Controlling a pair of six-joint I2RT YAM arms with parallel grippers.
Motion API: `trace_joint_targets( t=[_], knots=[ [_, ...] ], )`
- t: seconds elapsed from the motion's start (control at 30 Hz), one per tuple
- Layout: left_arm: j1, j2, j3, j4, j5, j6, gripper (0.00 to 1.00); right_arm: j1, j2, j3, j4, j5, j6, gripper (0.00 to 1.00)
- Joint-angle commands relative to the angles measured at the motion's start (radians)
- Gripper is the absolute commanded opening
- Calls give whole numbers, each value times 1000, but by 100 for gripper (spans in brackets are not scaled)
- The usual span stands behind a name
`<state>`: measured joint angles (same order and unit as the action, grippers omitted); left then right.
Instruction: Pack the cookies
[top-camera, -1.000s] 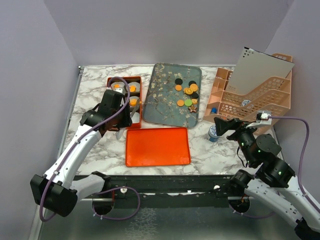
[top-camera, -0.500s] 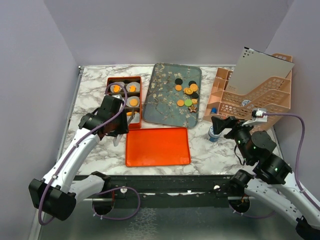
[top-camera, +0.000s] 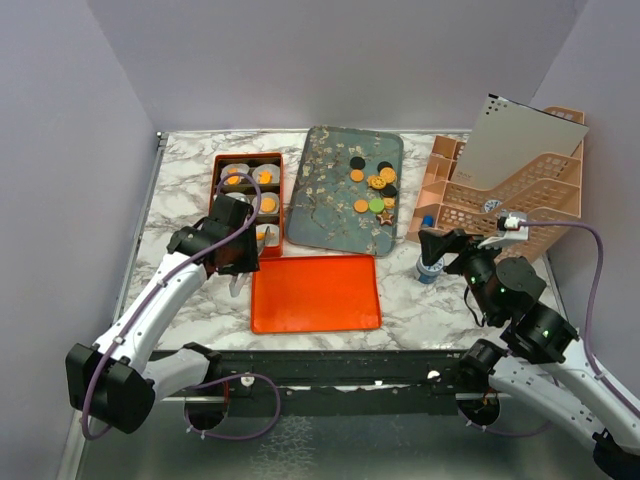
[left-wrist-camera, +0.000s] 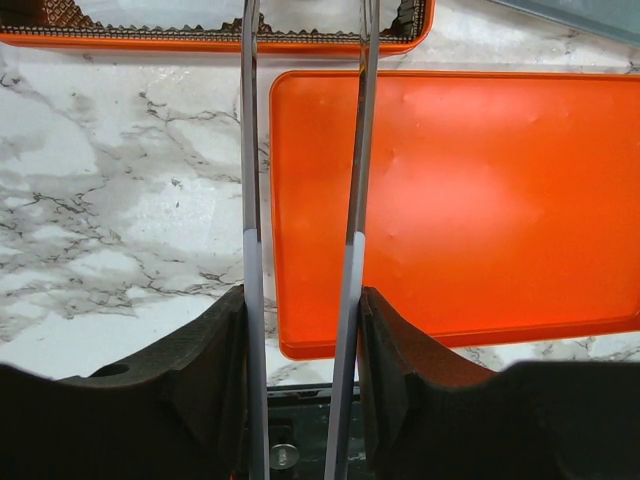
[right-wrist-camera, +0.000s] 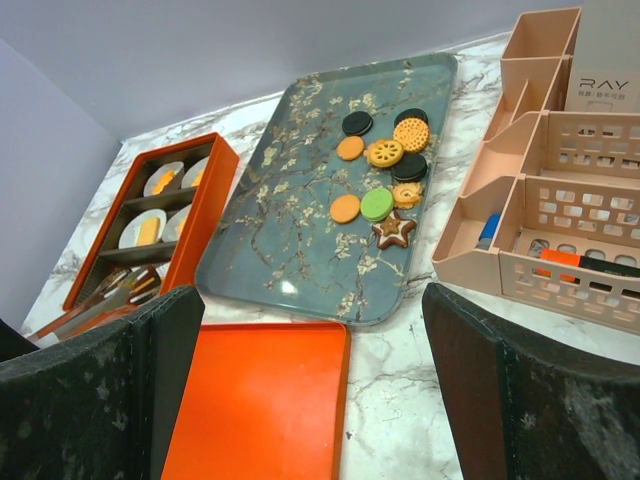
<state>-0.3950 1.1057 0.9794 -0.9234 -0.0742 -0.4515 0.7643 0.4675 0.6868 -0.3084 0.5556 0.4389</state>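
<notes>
Several loose cookies (top-camera: 375, 185), orange, black, one green and one brown star, lie on the right half of a blue floral tray (top-camera: 325, 205); the right wrist view shows them too (right-wrist-camera: 385, 175). An orange box (top-camera: 282, 190) with white cup liners holds orange cookies (top-camera: 267, 204). My left gripper (top-camera: 238, 255) is shut on metal tongs (left-wrist-camera: 355, 150) over the box's near end, beside the flat orange lid (left-wrist-camera: 470, 200). The tongs' tips are out of the left wrist view. My right gripper (top-camera: 440, 245) is open and empty, right of the lid (right-wrist-camera: 260, 410).
A pink desk organizer (top-camera: 510, 190) with a white board (top-camera: 520, 140) stands at the right. A small blue object (top-camera: 428, 265) sits on the marble just below my right gripper. Purple walls enclose the table.
My left gripper has pulled back with the tongs from over the box towards its near end. My right gripper has shifted slightly left.
</notes>
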Motion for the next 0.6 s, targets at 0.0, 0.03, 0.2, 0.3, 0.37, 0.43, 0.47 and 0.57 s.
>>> trace_joint_targets(
  t=[0.0,0.03,0.2,0.3,0.37,0.43,0.47,0.57],
  knots=[
    [1,9,-11,44,23,8,0,1,7,-2,32,-8,-16,100],
    [1,14,-11,46,24,8,0,1,7,-2,31,-8,-16,100],
    [1,15,-9,45,25,10,9,1,6,3,30,-7,-14,100],
    [2,14,-7,43,20,13,15,1,4,1,31,-6,-14,100],
    [2,19,-7,45,20,15,20,1,8,2,36,-9,-14,100],
    [2,23,-6,45,26,19,25,1,11,3,37,-12,-14,100],
    [1,26,-5,46,27,20,27,1,14,5,37,-14,-14,100],
    [1,25,-4,45,19,20,30,2,14,9,33,-17,-11,100]
  ],
)
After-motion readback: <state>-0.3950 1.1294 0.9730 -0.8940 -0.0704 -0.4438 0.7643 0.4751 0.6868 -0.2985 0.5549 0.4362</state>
